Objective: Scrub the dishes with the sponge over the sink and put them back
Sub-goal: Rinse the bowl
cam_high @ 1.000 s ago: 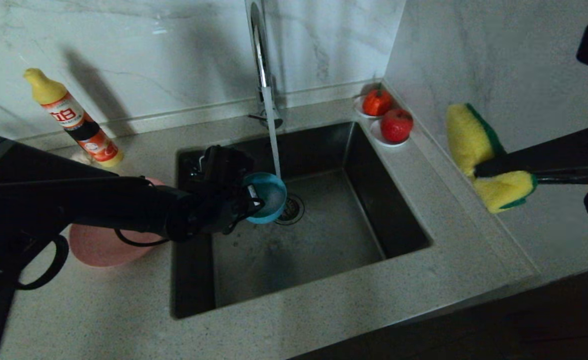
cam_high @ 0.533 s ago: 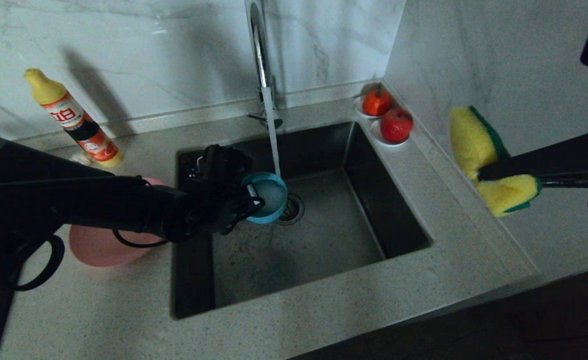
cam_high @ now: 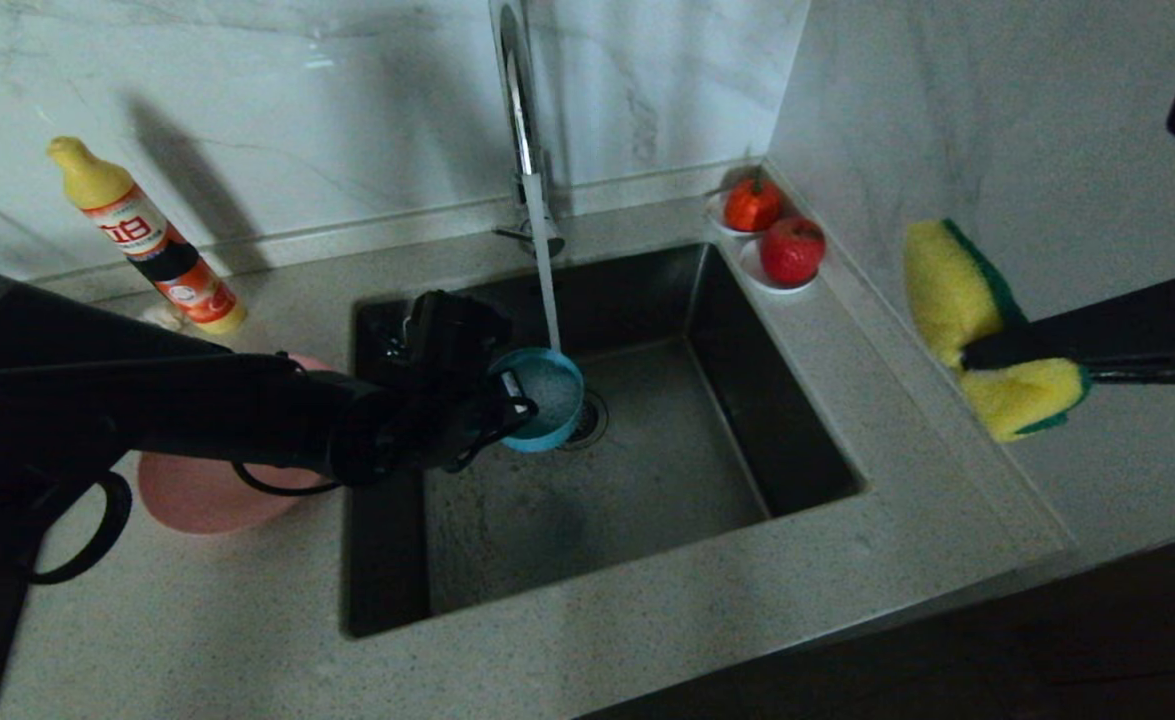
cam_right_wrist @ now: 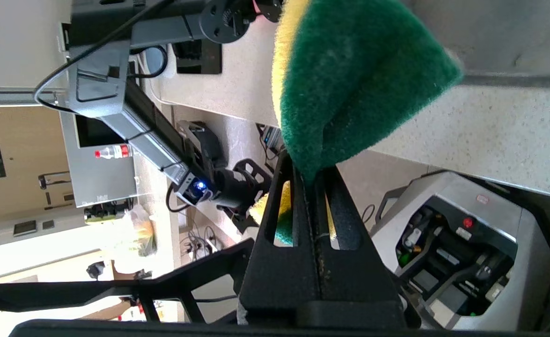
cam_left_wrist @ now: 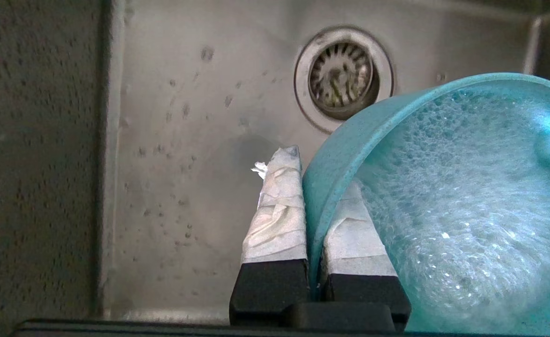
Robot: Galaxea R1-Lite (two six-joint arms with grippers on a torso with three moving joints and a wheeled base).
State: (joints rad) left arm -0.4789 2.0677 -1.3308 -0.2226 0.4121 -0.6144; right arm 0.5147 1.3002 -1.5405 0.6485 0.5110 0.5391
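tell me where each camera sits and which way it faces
Head view: high on the robot, facing down at the square steel sink; both black arms show.
Left wrist view: behind the left gripper, facing the sink floor; its taped fingers pinch the small teal bowl.
Right wrist view: behind the right gripper, shut on the yellow-and-green sponge.
Head and left wrist views share the round drain.

A: Is the pink plate (cam_high: 197,492) whole to see?
B: No, the left arm covers its upper part.
A: And the faucet (cam_high: 519,120)?
B: Its top is cut off by the edge.
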